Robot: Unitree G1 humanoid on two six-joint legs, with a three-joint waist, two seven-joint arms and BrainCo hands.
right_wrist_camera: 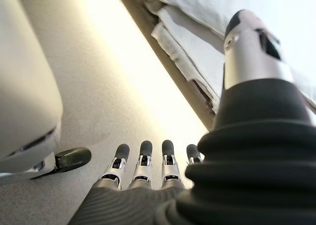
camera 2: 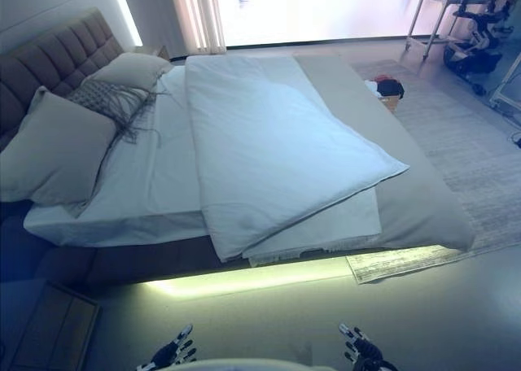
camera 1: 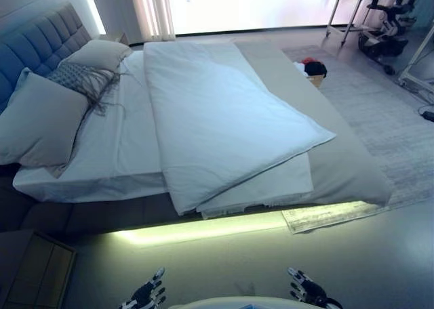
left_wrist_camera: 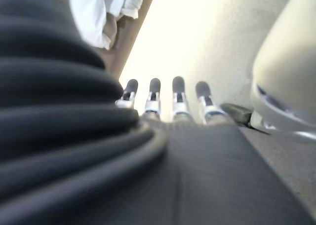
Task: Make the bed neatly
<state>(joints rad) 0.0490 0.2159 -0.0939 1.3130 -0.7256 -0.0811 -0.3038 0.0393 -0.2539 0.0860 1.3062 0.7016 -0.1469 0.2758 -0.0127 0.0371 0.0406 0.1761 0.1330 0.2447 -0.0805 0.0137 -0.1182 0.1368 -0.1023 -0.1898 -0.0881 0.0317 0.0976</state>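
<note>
- Both hands hang low at 6 o'clock, short of the bed: left hand (camera 1: 146, 295) and right hand (camera 1: 306, 290), fingers straight and apart, holding nothing.
- Folded white duvet (camera 1: 217, 119) lies askew across the bed's (camera 1: 352, 167) middle, one corner pointing to 3 o'clock, sheet bare beside it.
- Pillows (camera 1: 41, 122) sit piled at 9 o'clock by the headboard (camera 1: 41, 48).
- Judged: making is barely begun; spreading and squaring the duvet remains.

The duvet (camera 1: 217, 119) lies folded across the middle of the bed (camera 1: 352, 167). Three pillows (camera 1: 41, 122) sit to its left against the headboard (camera 1: 41, 45). A rug (camera 1: 386, 119) lies right of the bed, a nightstand (camera 1: 34, 268) at near left.
</note>
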